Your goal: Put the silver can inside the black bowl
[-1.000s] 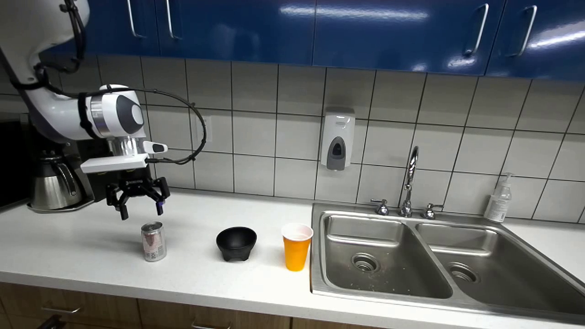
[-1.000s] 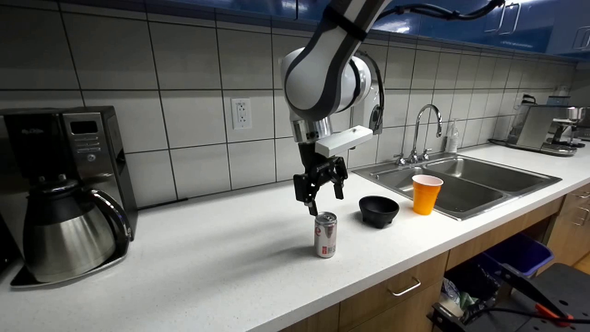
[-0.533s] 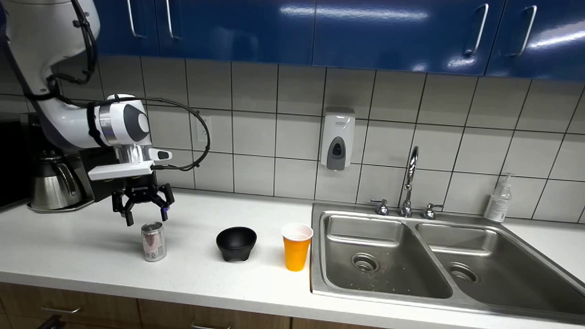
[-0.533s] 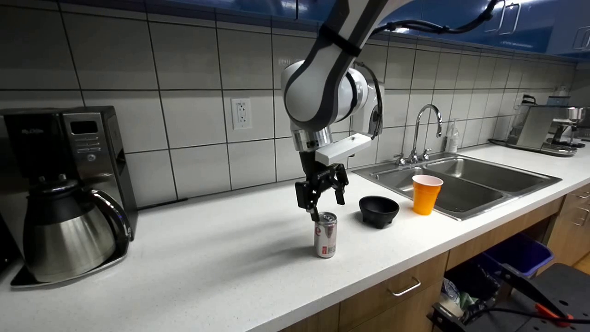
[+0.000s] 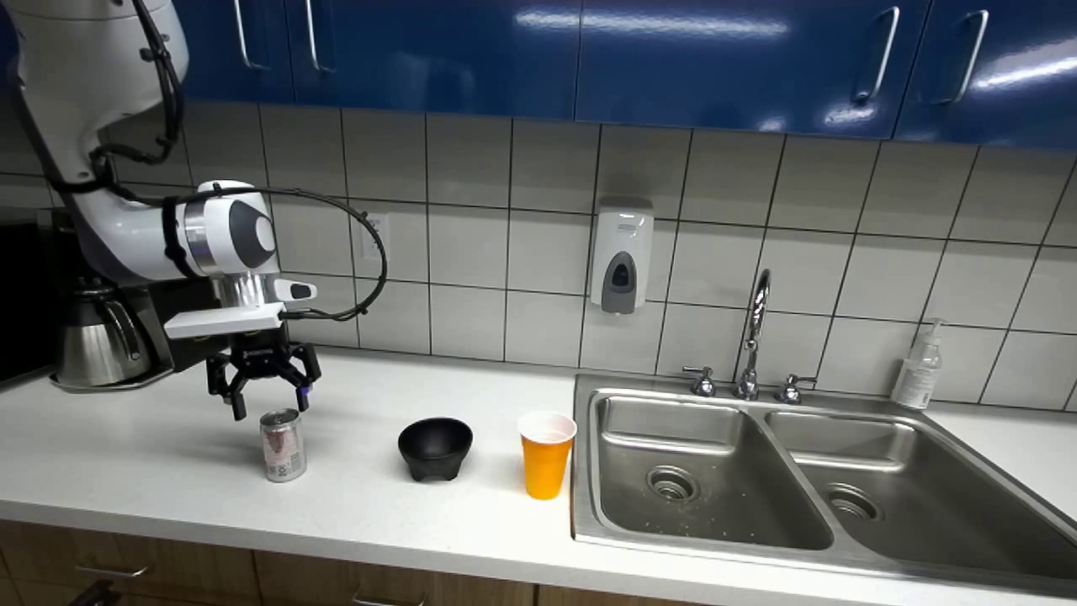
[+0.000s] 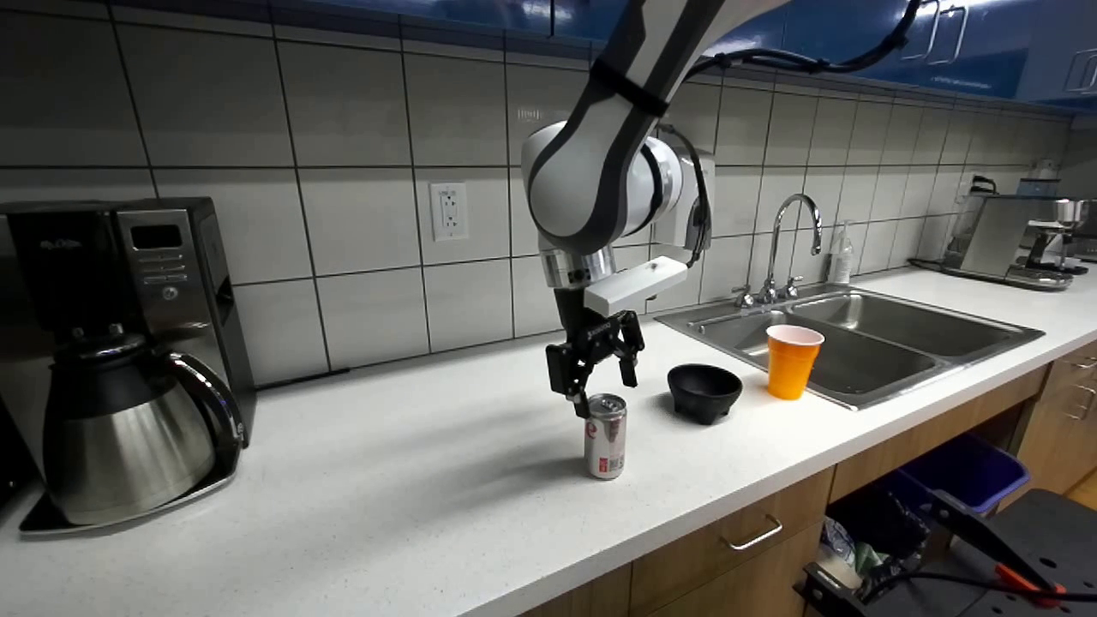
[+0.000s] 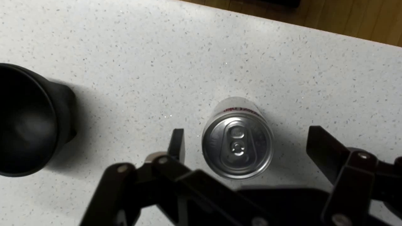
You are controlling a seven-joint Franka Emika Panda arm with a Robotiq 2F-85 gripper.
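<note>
We see the small silver-grey metal drink can (image 5: pixel 283 446), a short cylinder with reddish markings, which stands upright on the white speckled counter (image 7: pixel 150 40). In the wrist view, we look onto its round metal top, where the pull tab lies flat. Near it, but apart, we find the small round black bowl (image 6: pixel 704 396), smooth, upright on short feet, with its mouth turned up. In both exterior views, a stretch of counter separates the two.

can (image 5: pixel 283 446), bowl (image 5: pixel 435 456) and cup (image 5: pixel 545 465) left to right on the counter (image 5: pixel 370 513) in both exterior views, cup nearest the sink (image 5: pixel 798 471)
</note>
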